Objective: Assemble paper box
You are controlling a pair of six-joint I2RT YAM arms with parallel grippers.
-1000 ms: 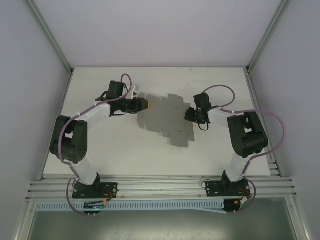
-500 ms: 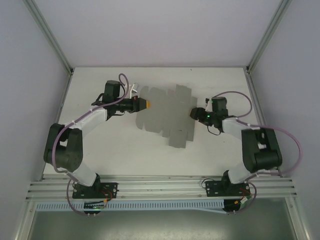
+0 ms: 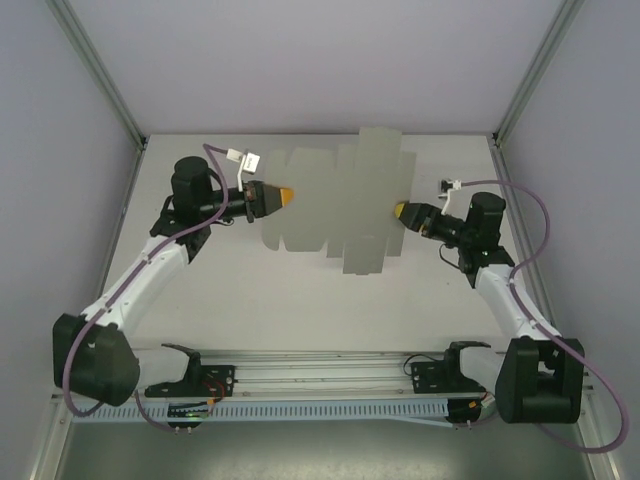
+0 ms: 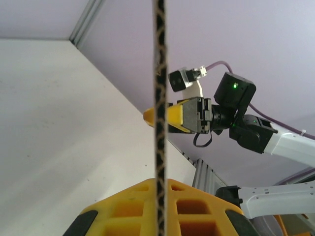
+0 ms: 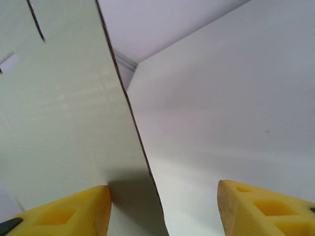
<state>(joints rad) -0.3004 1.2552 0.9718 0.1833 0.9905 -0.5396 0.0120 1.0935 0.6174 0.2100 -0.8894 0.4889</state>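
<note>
Above the table (image 3: 250, 300), the left gripper (image 3: 287, 196) pinches one edge of the flat paper box (image 3: 335, 205) while the right gripper (image 3: 399, 211) gapes at the opposite edge

We see the paper box (image 3: 335, 200) sheet in the upper middle of the top view, raised off the surface (image 3: 250, 300) and lying between the two arms. The left gripper (image 3: 284, 195) sits at its left edge, jaws clamped on it. The right gripper (image 3: 400, 212) sits at its right edge, with that edge between its parted jaws.
</note>
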